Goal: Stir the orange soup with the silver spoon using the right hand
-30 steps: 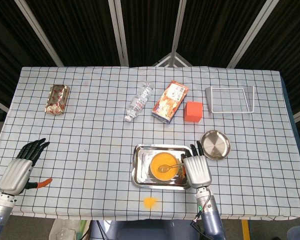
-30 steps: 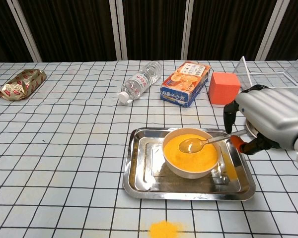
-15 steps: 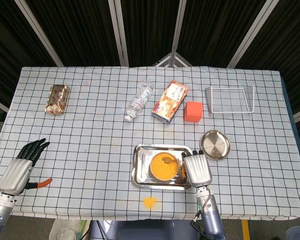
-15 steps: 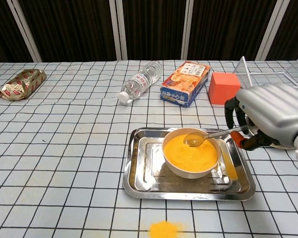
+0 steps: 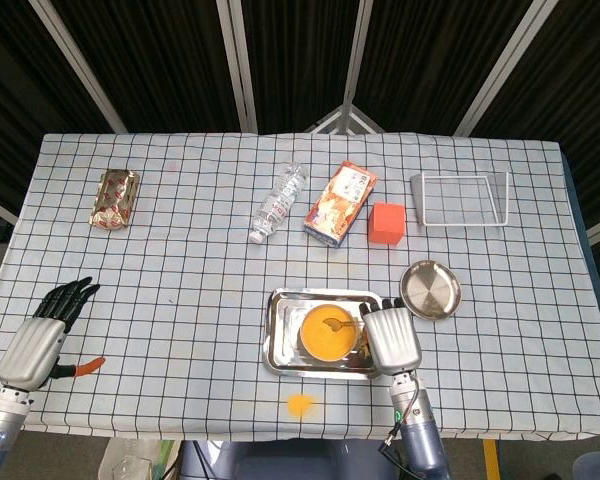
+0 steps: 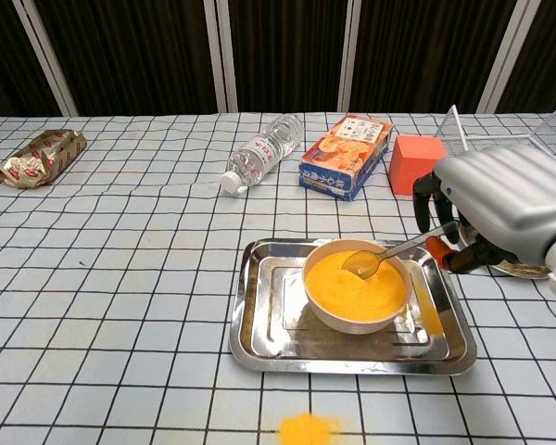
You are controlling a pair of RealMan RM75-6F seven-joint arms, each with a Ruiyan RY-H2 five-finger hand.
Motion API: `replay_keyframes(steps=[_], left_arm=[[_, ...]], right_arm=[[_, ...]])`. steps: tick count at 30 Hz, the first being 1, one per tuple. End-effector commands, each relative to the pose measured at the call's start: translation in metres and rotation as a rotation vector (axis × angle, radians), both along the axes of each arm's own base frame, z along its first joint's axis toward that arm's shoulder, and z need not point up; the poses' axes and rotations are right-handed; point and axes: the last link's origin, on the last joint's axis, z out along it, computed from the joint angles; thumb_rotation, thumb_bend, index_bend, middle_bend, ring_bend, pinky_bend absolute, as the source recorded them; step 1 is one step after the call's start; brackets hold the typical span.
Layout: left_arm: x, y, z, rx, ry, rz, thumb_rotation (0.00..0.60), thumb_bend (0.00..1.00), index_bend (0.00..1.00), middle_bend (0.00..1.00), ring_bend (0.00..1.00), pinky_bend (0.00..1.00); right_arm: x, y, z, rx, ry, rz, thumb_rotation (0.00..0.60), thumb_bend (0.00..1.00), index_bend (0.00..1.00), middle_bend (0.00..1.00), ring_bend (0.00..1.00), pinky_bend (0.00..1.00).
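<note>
Spoon (image 6: 389,255) bowl has swung toward the far-right rim of the soup bowl (image 6: 356,287), handle now steeper, right hand (image 6: 500,211) gripping it, so stirring looks mid-stroke; left hand (image 5: 42,338) idle, apparently empty, well left.

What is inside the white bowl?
The bowl holds orange soup, with the scoop of the silver spoon dipped into it. The right hand holds the handle. The soup hides the bottom of the bowl.
</note>
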Motion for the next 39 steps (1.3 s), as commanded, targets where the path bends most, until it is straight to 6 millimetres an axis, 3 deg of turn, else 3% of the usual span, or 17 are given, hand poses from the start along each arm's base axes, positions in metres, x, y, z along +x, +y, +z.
replay_keyframes(steps=[1,15,24,39], left_arm=[[0.0,0.0,0.0,-0.001,0.0,0.0,0.6,0.02,0.0,0.0,0.0,0.0],[0.0,0.0,0.0,-0.001,0.001,0.004,0.6,0.02,0.0,0.0,0.0,0.0],[0.0,0.0,0.0,-0.003,0.0,0.003,0.6,0.02,0.0,0.0,0.0,0.0],[0.0,-0.001,0.0,-0.005,0.001,0.004,0.6,0.02,0.0,0.0,0.0,0.0]], right_arm=[[0.003,0.003,0.003,0.001,0.009,0.019,0.6,0.63,0.8,0.64,0.52,0.48],[0.004,0.002,0.012,-0.031,0.052,0.058,0.6,0.64,0.8,0.64,0.52,0.48],[-0.012,-0.004,0.018,-0.05,0.111,0.059,0.6,0.64,0.8,0.64,0.52,0.48],[-0.014,0.004,0.003,-0.014,0.132,0.1,0.6,0.64,0.81,0.64,0.52,0.48]])
